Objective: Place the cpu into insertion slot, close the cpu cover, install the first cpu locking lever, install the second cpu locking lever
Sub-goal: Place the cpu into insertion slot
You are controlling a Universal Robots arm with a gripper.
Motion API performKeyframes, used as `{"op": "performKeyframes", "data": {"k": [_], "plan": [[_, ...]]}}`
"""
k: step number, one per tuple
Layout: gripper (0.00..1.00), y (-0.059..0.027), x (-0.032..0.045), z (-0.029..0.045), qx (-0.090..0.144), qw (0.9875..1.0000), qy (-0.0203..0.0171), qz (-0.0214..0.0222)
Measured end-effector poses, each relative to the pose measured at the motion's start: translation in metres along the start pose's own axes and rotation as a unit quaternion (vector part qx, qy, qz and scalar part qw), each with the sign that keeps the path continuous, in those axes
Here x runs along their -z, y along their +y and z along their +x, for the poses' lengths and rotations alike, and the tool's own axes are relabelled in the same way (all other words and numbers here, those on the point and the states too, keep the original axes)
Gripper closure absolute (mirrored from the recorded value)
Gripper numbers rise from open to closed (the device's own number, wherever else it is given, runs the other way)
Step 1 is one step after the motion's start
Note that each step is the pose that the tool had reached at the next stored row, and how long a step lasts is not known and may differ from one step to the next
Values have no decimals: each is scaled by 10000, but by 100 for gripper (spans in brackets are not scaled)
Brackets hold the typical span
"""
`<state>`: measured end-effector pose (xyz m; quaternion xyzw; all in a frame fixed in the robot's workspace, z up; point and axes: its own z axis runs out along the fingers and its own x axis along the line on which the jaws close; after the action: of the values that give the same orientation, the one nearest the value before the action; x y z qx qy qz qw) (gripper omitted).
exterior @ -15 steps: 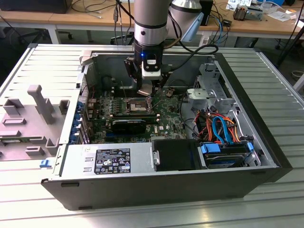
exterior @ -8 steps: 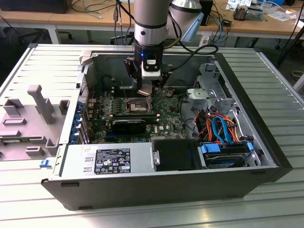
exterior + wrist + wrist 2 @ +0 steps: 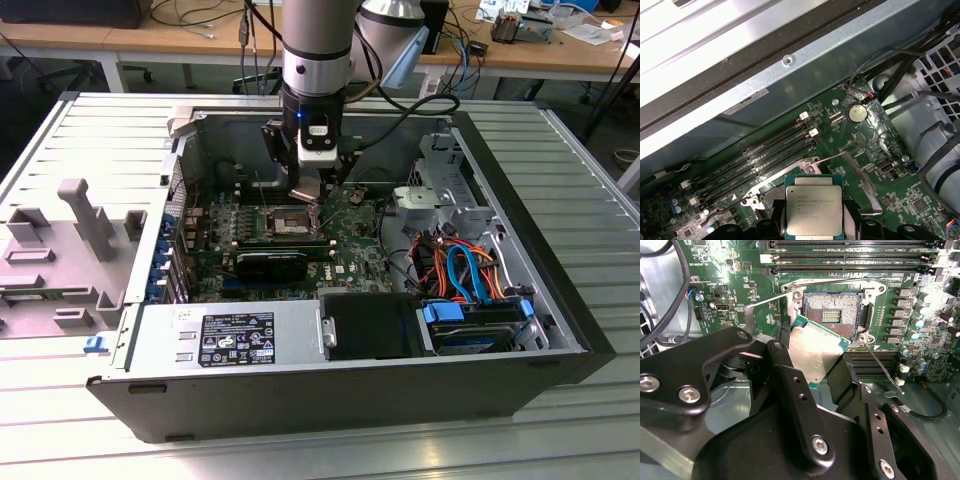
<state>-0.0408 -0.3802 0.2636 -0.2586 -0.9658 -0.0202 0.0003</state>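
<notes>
My gripper (image 3: 812,357) is shut on the cpu (image 3: 815,352), a flat square chip with a dull silver top, its black fingers (image 3: 785,352) pressing on two opposite edges. The cpu hangs tilted just above and beside the insertion slot (image 3: 832,315), whose dark pin field lies bare inside its silvery rim. The cpu cover (image 3: 751,320) stands swung open at the socket's side. A thin wire locking lever (image 3: 885,367) sticks out free past one socket corner. In the first wrist view the cpu (image 3: 813,210) faces the camera. In the exterior view the gripper (image 3: 312,195) hovers over the insertion slot (image 3: 283,222).
The green motherboard (image 3: 355,250) lies inside an open computer case (image 3: 520,200). Long black memory slots (image 3: 850,255) run beside the socket. A black card (image 3: 272,265), a power supply (image 3: 230,335) and bundled cables (image 3: 465,265) crowd the case on the near side of the socket and towards the exterior view's right.
</notes>
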Motion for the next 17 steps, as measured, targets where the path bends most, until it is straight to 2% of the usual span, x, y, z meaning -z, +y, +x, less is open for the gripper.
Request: {"op": "performKeyframes", "data": {"k": [17], "plan": [[46,0,0,0,-76,10000,-3,-1]]}}
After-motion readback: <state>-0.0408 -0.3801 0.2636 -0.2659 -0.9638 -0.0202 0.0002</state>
